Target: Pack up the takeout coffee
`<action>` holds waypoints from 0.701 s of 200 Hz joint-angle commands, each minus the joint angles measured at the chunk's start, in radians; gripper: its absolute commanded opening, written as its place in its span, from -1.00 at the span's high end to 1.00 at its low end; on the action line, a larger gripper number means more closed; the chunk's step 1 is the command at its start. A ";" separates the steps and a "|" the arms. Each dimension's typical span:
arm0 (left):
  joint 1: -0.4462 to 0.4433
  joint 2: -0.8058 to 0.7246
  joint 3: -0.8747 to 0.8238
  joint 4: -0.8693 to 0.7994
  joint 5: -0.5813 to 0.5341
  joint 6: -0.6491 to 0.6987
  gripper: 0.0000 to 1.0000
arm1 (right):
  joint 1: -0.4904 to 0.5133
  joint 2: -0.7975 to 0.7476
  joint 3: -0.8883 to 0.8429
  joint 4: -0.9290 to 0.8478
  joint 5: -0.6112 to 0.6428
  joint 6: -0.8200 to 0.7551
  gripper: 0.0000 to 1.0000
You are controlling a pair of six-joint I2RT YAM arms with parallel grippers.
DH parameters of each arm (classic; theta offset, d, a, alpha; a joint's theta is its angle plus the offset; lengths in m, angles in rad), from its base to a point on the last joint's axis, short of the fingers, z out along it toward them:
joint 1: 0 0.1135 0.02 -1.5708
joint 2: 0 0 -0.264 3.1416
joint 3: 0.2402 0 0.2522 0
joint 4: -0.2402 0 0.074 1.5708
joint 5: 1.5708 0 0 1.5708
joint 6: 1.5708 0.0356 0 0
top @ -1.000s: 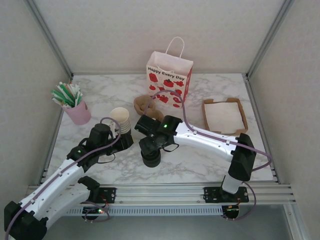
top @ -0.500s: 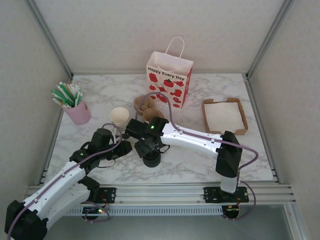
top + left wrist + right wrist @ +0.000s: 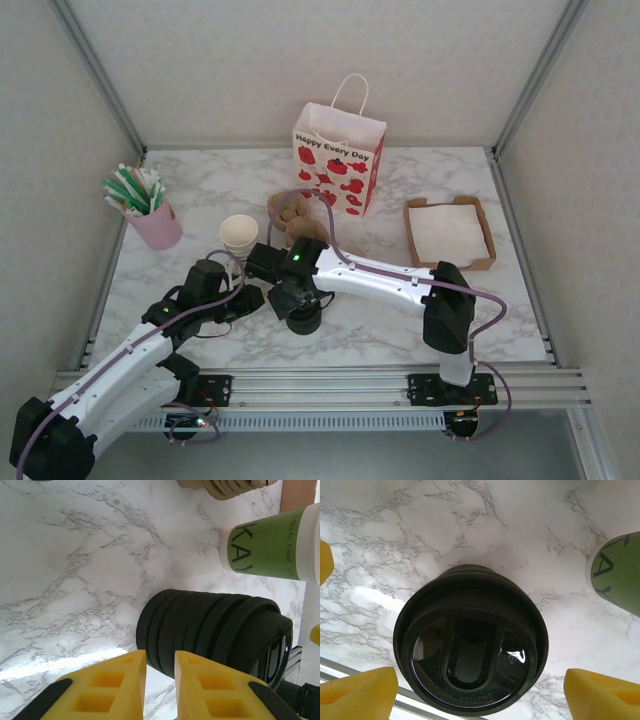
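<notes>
The takeout coffee is out of view. A lidless green paper cup (image 3: 238, 235) (image 3: 272, 545) (image 3: 620, 570) stands left of centre. Just in front of it sits a squat black stack of lids (image 3: 303, 320) (image 3: 210, 625) (image 3: 470, 650). My right gripper (image 3: 295, 295) (image 3: 481, 672) hovers right over the stack, open wide, with a yellow finger on each side of the top lid. From the left, my left gripper (image 3: 255, 297) (image 3: 160, 655) points at the stack's base. Its jaws are almost together, with nothing clearly between them. Whether its tips touch the stack is unclear.
A strawberry-print paper bag (image 3: 338, 160) stands open at the back centre. Brown cardboard pieces (image 3: 290, 212) lie in front of it. A pink cup of straws (image 3: 150, 215) is at the left and a cardboard tray of napkins (image 3: 448, 232) at the right.
My left gripper drew back from beside the cup toward the lid stack's base while its jaws narrowed. The right gripper shifted slightly left above the stack and stayed open.
</notes>
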 commanded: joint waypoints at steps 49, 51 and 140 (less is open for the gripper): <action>0.003 0.003 -0.016 0.023 0.012 -0.009 0.56 | 0.012 0.065 0.072 -0.056 0.018 0.015 -0.73; 0.003 0.003 -0.015 0.024 0.012 -0.009 0.56 | 0.012 0.066 0.072 -0.059 0.020 0.015 -0.73; 0.003 0.002 -0.016 0.024 0.012 -0.009 0.57 | 0.012 0.090 0.076 -0.057 0.021 0.016 -0.68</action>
